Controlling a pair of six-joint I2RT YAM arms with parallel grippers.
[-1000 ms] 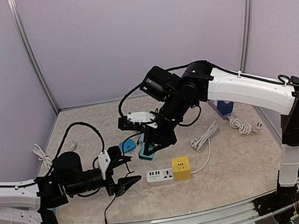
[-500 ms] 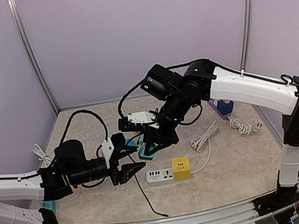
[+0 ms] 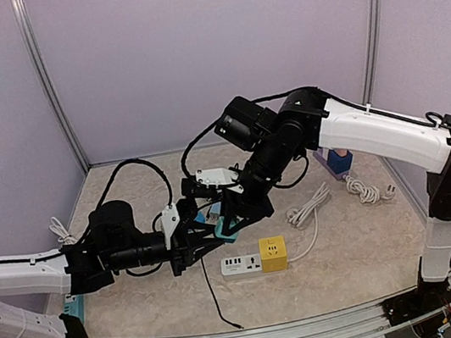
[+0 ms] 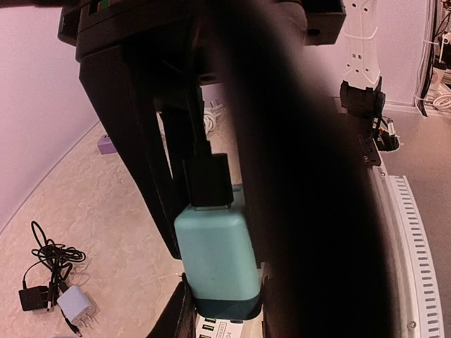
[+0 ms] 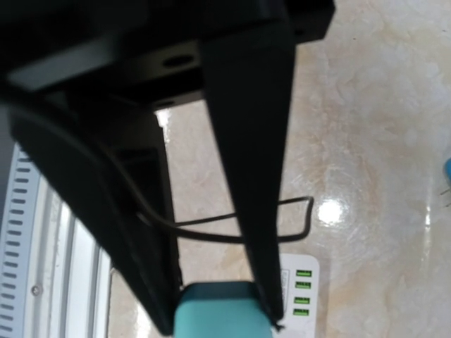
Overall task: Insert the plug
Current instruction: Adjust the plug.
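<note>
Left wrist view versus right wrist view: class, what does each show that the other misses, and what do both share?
Left wrist only: a black plug atop the teal adapter, and a small white charger on the table. Right wrist only: a thin black cable looping over the table. Both: the teal adapter and the white power strip.

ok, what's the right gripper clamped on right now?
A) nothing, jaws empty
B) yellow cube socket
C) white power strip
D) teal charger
D: the right wrist view shows the teal charger pinched in the right gripper, while the yellow cube socket and white power strip lie on the table.
</note>
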